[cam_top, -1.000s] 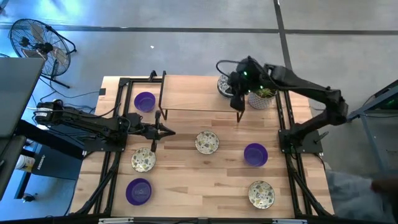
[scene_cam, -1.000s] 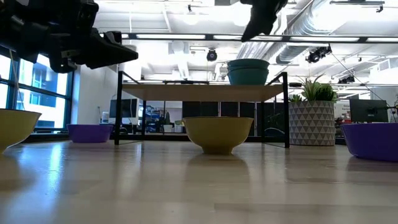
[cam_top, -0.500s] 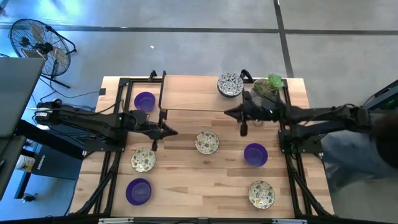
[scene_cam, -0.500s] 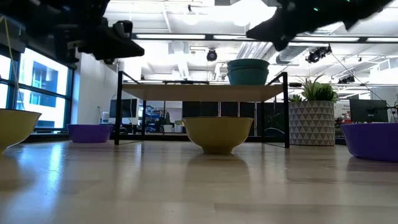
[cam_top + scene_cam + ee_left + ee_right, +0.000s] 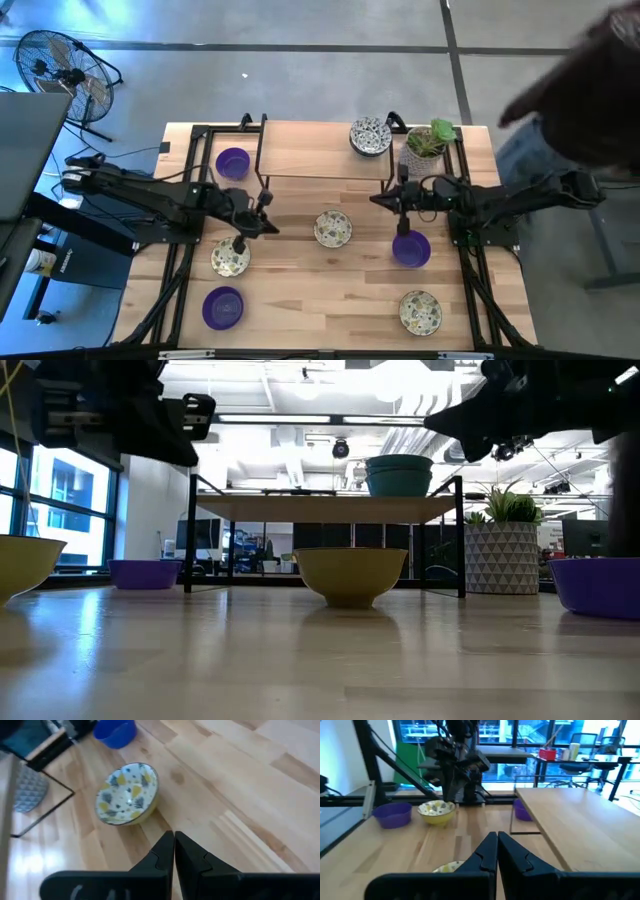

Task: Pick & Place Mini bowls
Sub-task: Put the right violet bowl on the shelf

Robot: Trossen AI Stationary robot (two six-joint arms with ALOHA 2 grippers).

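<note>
Since a second ago we see the right arm has swung away from the raised shelf (image 5: 320, 150) and drawn back toward its own side, while the left arm has barely shifted.

Both sets of fingers are clenched tight with nothing between them. We find the right gripper (image 5: 403, 208) hovering above the tabletop (image 5: 320, 290), just beside a purple bowl (image 5: 411, 248) and near the potted plant (image 5: 425, 146). In its wrist view the two dark fingers (image 5: 487, 851) meet tip to tip. We see the left gripper (image 5: 240, 243) pointing toward the middle of the tabletop, over the far edge of a patterned bowl (image 5: 229, 258); its own camera shows the fingers (image 5: 165, 851) pressed together, with the middle patterned bowl (image 5: 128, 793) ahead of them.

Moving outward, we count eight small bowls. A stack of two bowls sits on the shelf at the far side. A purple bowl (image 5: 232, 162) lies on the tabletop left of the shelf. The middle patterned bowl (image 5: 333, 228) rests between the two arms. Nearest the front edge are another purple bowl (image 5: 222, 306) on the left and another patterned bowl (image 5: 420, 311) on the right.

At the right edge of the overhead view, part of a person (image 5: 585, 90) leans in beside the table. A floor fan (image 5: 62, 72) stands well apart at the far left.
</note>
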